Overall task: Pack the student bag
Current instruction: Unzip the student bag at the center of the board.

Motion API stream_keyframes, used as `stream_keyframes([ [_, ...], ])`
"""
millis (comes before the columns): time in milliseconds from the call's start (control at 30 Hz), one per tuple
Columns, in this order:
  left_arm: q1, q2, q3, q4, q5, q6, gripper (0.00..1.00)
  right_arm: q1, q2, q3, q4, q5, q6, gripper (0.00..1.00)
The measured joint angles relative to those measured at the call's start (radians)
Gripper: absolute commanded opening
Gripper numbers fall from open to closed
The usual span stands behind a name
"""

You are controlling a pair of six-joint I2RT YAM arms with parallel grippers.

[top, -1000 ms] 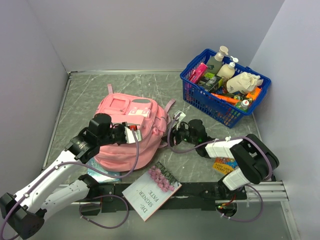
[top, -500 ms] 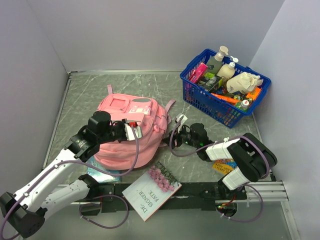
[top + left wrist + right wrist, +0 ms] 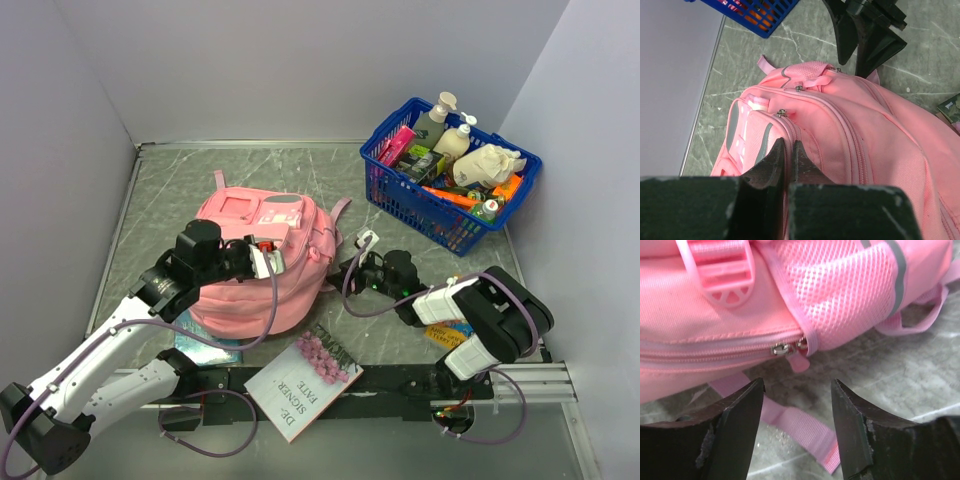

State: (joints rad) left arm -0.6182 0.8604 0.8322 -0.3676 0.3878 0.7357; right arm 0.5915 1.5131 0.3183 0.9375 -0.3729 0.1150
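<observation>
A: Grey marbled table (image 3: pixel 170 190), plain walls. What are the grippers doing?

B: The left gripper (image 3: pixel 787 150) is pinched shut against the front pocket of the student bag (image 3: pixel 260 275). The right gripper (image 3: pixel 796 390) gapes, facing the twin zipper pulls (image 3: pixel 787 347).

A: Progress?

B: Early, I'd judge. The bag lies left of centre, soft and pink, its main zip closed, with the book (image 3: pixel 300 385) and the goods in the blue basket (image 3: pixel 420 205) outside it.
</observation>
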Motion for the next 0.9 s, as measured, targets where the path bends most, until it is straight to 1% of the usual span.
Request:
stream_keyframes([
  [200,0.003,0.001,0.012,-0.002,0.005,-0.001,0.01,0.0,0.063,0.034,0.064,0.005,0.011,0.57],
  [300,0.004,0.001,0.021,-0.005,0.007,-0.008,0.01,0.0,0.095,0.044,0.084,0.006,0.022,0.52],
  [333,0.004,0.001,0.022,-0.004,0.008,-0.012,0.01,0.0,0.103,0.046,0.086,0.005,0.024,0.46],
  [400,0.004,0.001,0.024,-0.005,0.009,-0.017,0.01,0.0,0.114,0.051,0.088,0.005,0.027,0.37],
  [433,0.005,0.002,0.025,-0.005,0.01,-0.019,0.01,0.0,0.115,0.054,0.087,0.004,0.03,0.3],
  [500,0.005,0.002,0.025,-0.004,0.01,-0.019,0.01,0.0,0.115,0.062,0.088,0.002,0.034,0.25],
  [533,0.006,0.002,0.025,-0.004,0.01,-0.019,0.01,0.0,0.115,0.064,0.089,0.0,0.038,0.2],
  [600,0.007,0.002,0.025,-0.003,0.011,-0.019,0.01,0.0,0.115,0.064,0.089,-0.004,0.041,0.14],
  [633,0.007,0.002,0.025,-0.004,0.011,-0.019,0.01,0.0,0.114,0.064,0.088,-0.006,0.043,0.09],
  [700,0.007,0.003,0.025,-0.003,0.011,-0.019,0.01,0.001,0.11,0.064,0.079,-0.01,0.044,0.02],
  [733,0.007,0.003,0.025,-0.003,0.011,-0.019,0.01,0.002,0.106,0.064,0.071,-0.011,0.044,0.0],
  [900,0.007,0.009,0.021,0.011,0.005,-0.018,0.01,0.002,0.058,0.059,0.019,-0.01,0.044,0.0],
])
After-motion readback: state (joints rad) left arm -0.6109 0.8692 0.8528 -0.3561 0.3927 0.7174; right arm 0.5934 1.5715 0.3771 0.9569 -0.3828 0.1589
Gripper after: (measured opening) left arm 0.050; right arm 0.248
